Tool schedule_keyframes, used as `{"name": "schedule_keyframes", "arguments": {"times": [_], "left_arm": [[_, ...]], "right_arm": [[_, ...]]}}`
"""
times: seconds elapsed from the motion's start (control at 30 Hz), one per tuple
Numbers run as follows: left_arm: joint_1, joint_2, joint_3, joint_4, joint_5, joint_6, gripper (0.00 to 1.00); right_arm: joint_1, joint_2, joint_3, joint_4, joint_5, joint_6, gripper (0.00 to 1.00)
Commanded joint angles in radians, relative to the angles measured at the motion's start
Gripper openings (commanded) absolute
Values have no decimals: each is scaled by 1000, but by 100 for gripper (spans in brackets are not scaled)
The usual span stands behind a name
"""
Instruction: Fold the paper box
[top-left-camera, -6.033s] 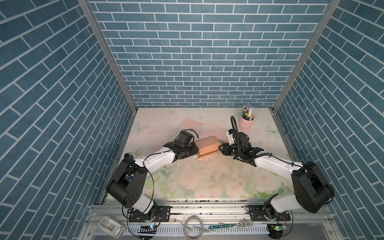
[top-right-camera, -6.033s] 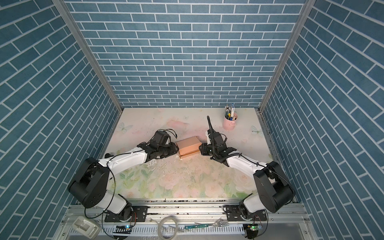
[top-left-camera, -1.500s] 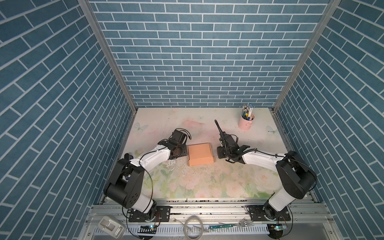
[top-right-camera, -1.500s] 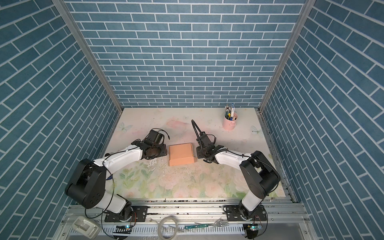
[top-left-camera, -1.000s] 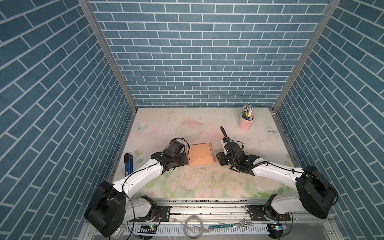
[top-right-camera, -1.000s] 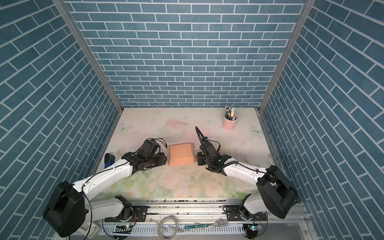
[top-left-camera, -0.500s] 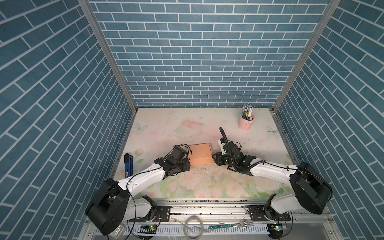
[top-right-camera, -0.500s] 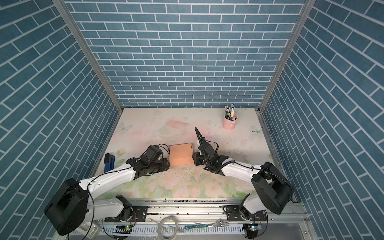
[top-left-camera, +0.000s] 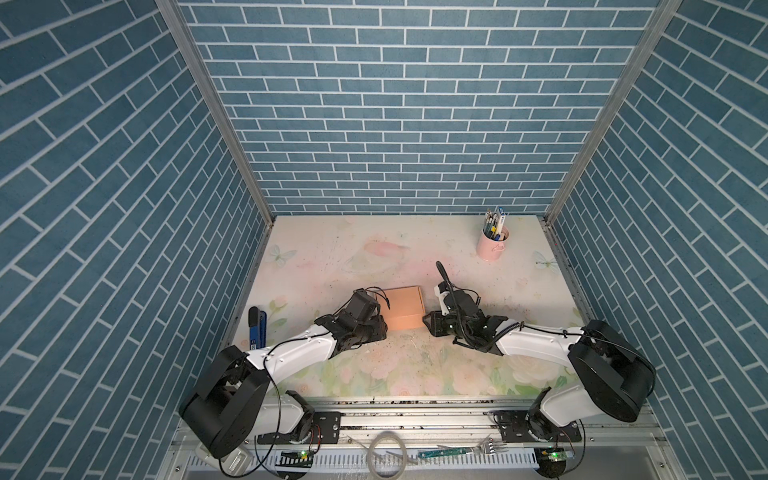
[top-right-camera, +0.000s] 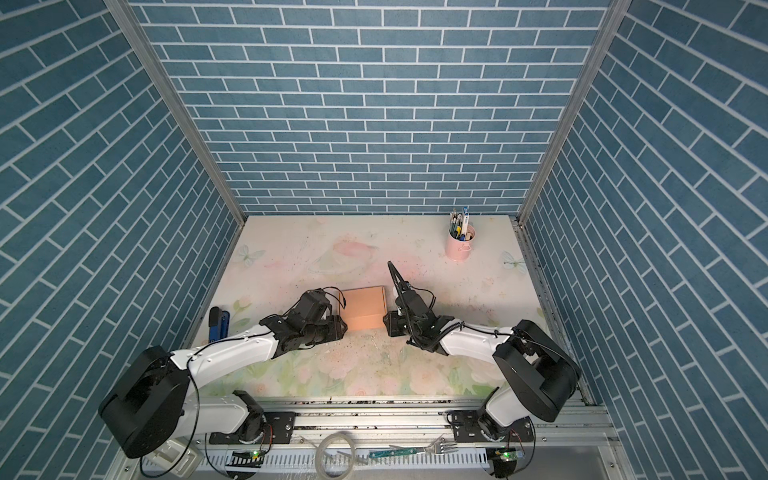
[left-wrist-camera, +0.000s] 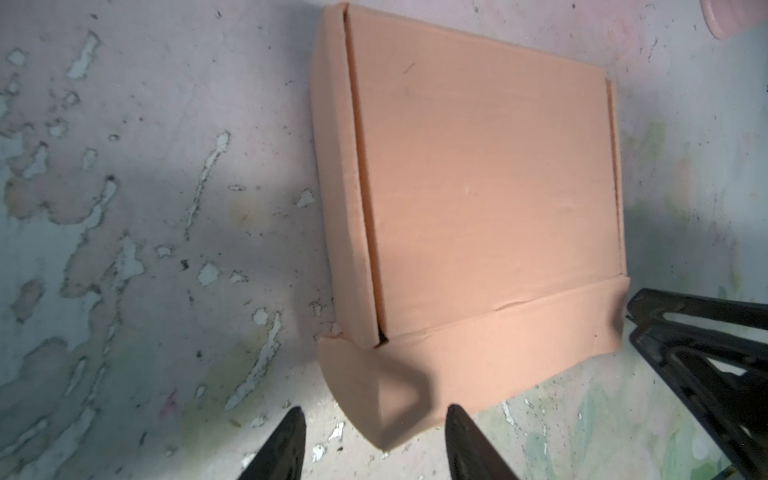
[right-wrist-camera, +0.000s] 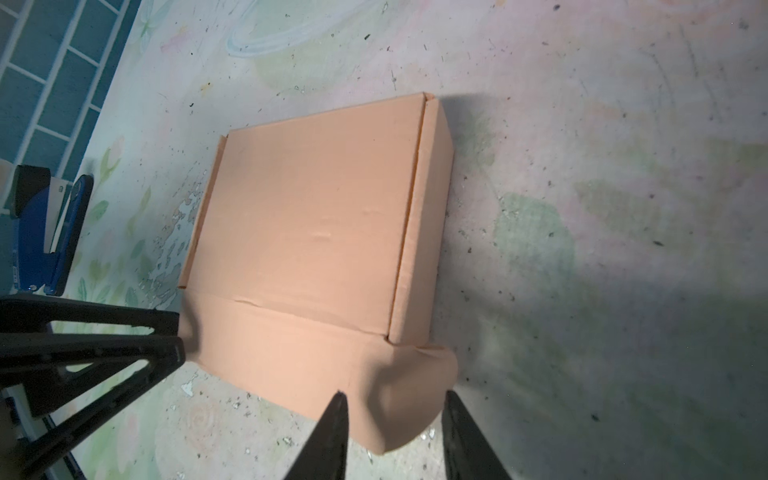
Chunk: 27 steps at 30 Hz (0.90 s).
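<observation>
— Looking over that pale floral table surface (top-left-camera: 374, 257), where has the thing ended up?
— The shallow peach-orange cardboard paper box (top-left-camera: 402, 307) (top-right-camera: 364, 308) lies flat about the middle of the surface with its lid closed. Its front wall faces the near edge, and a rounded ear of cardboard sticks out at each near corner.
— And the arms?
— Both lie low, one on each side. The black left gripper (top-left-camera: 383, 325) (left-wrist-camera: 375, 409) is at the box's near left corner. Seen from its wrist, its fingers stand apart astride the ear. Bare table shows between one finger (left-wrist-camera: 291, 440) and the cardboard, so it pinches nothing.
— The other side?
— The black right gripper (top-left-camera: 427, 323) (right-wrist-camera: 394, 393) is at the near right corner, with a finger on either side of that ear and a narrower gap. The ear fills the gap, and I can't tell whether they clamp it or only flank it.
— Anything else about?
— A pink cup of pens (top-left-camera: 492, 247) stands near the far right corner, well apart from the box. A blue stapler (top-left-camera: 255, 328) lies by the left edge.
</observation>
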Motion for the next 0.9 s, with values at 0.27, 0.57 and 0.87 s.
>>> {"name": "schedule_keyframes", "arguments": {"times": [0.27,0.57,0.87], "left_arm": [[-14,84,48,62,20,10,55],[-20,106,70,72,23,11,54],[-24,93,90,57,26,13,54]], "right_arm": [[7,44,-18,90,-26,70,36],[7,58,-19,129,-68,92,31],[10,34,-11,111,-66,95,28]]}}
